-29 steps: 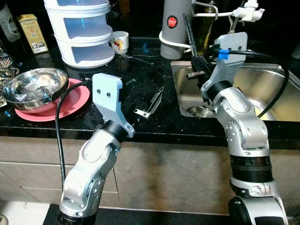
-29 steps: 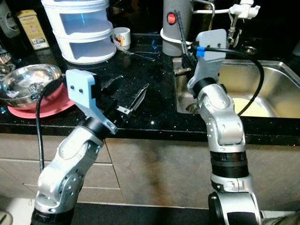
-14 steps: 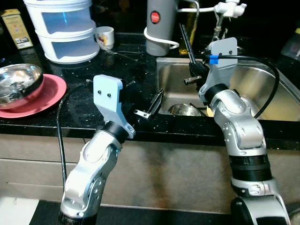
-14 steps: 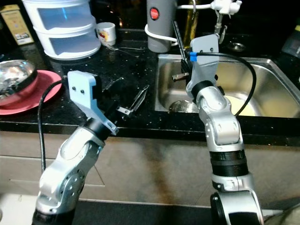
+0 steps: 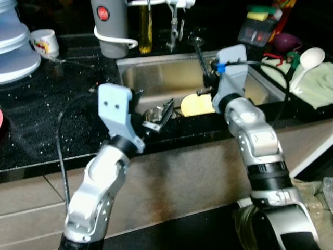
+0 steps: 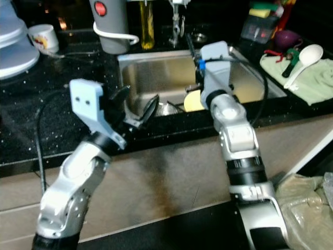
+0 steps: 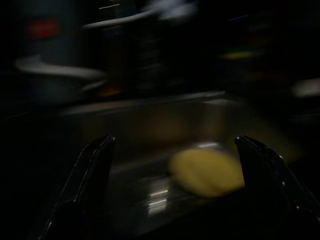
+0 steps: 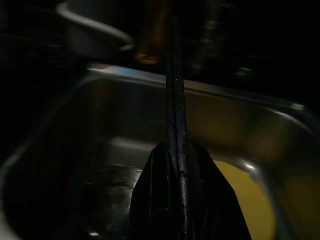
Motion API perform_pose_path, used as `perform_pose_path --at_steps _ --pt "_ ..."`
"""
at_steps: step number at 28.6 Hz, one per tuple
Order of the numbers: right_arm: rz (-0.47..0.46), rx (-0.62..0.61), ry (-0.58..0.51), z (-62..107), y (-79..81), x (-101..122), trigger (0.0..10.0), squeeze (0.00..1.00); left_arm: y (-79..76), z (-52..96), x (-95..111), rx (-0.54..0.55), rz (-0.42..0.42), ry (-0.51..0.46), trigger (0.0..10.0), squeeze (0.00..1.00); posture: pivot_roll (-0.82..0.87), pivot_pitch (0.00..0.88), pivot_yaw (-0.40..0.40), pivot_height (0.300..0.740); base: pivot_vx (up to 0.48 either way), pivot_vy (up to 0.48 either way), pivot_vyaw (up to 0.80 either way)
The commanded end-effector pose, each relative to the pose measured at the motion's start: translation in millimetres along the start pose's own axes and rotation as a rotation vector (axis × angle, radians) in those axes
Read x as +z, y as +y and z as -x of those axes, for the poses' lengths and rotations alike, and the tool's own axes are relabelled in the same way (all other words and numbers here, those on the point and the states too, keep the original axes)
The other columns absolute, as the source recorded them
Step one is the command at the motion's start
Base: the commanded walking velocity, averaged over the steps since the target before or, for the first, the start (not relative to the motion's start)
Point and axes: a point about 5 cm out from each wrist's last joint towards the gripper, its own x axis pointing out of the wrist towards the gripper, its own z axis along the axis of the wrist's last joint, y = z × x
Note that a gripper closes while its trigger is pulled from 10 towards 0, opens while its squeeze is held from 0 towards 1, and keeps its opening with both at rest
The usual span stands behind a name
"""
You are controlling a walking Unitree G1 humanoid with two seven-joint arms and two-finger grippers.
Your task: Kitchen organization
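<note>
A steel sink (image 5: 156,78) is set into the black counter in front of me, with a yellow plate (image 5: 197,105) lying in its basin. My left gripper (image 5: 152,104) hovers over the sink's front edge, open wide and holding nothing. In the left wrist view its fingers (image 7: 90,170) frame the blurred yellow plate (image 7: 207,172). My right gripper (image 5: 196,49) is raised over the right part of the sink, shut, with a long black object between its fingers. The right wrist view has those fingers (image 8: 175,125) closed on that object above the plate (image 8: 245,195).
A grey jug (image 5: 109,26), an oil bottle (image 5: 145,26) and the tap (image 5: 174,21) stand behind the sink. A white cup (image 5: 41,42) and a white container (image 5: 15,52) are at the left. At the right, a white ladle (image 5: 307,60) lies on a green cloth (image 5: 317,88).
The camera has swung right: the sink has moved to the centre, and the steel bowl has left the picture, the red plate all but an edge. Both arms keep their pose, left open, right shut.
</note>
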Motion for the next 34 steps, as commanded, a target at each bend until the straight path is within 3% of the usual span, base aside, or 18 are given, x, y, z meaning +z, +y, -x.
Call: perform_pose_path --at_steps 1,4,7,10,12,19,23,27,28,29,30,34 --pt "0.017 0.036 0.003 -4.8 12.1 -2.3 10.0 0.0 13.2 4.5 -10.2 0.083 -0.039 0.039 10.0 0.0 0.06 0.029 -0.066 0.74 0.0 0.0 0.0" --pt "0.027 0.022 0.083 -17.4 31.1 -20.0 10.0 0.0 27.3 9.4 -13.9 0.136 -0.05 0.054 10.0 0.0 0.07 0.03 -0.07 0.74 0.0 0.0 0.0" --pt "0.026 0.008 0.1 -19.6 32.2 -22.5 10.0 0.0 28.1 9.6 -13.5 0.136 -0.051 0.054 10.0 0.0 0.07 0.03 -0.07 0.74 0.0 0.0 0.0" --pt "0.06 -0.086 0.132 -28.5 26.7 -24.0 10.0 0.0 26.3 9.5 -11.7 0.117 -0.046 0.051 10.0 0.0 0.08 0.038 -0.078 0.74 0.0 0.0 0.0" --pt "0.096 -0.159 0.157 -36.4 19.4 -24.0 10.0 0.0 17.3 11.4 -11.5 0.051 -0.023 0.051 10.0 0.0 0.08 0.046 -0.082 0.74 0.0 0.0 0.0" --pt "0.171 -0.239 0.238 -41.7 6.1 -35.0 10.0 0.0 1.2 23.8 -17.8 -0.002 -0.006 0.081 10.0 0.0 0.1 0.064 -0.094 0.74 0.0 0.0 0.0" --pt "0.158 -0.239 0.243 -42.7 7.6 -37.8 10.0 0.0 -0.9 27.4 -19.2 -0.004 -0.005 0.089 10.0 0.0 0.11 0.072 -0.1 0.74 0.0 0.0 0.0" --pt "0.054 -0.197 0.231 -46.5 20.8 -37.2 10.0 0.0 -3.3 33.7 -19.3 0.001 0.002 0.1 10.0 0.0 0.12 0.085 -0.106 0.74 0.0 0.0 0.0" --pt "0.024 -0.185 0.225 -47.3 24.0 -35.9 10.0 0.09 -3.5 34.1 -19.2 0.001 0.004 0.101 10.0 0.0 0.12 0.086 -0.106 0.74 0.0 0.0 0.0" --pt "0.024 -0.185 0.225 -47.3 24.0 -35.9 10.0 0.09 -3.5 34.1 -19.2 0.001 0.004 0.101 10.0 0.0 0.12 0.086 -0.106 0.74 0.0 0.0 0.0" --pt "-0.002 -0.175 0.217 -48.4 26.5 -34.0 10.0 0.95 -4.0 34.6 -19.0 0.001 0.004 0.101 10.0 0.0 0.12 0.086 -0.107 0.74 0.0 0.0 0.0" --pt "-0.059 -0.171 0.177 -51.8 29.5 -24.3 10.0 1.0 -5.0 35.2 -18.3 0.001 0.006 0.1 10.0 0.0 0.12 0.087 -0.109 0.74 0.0 0.0 0.0"
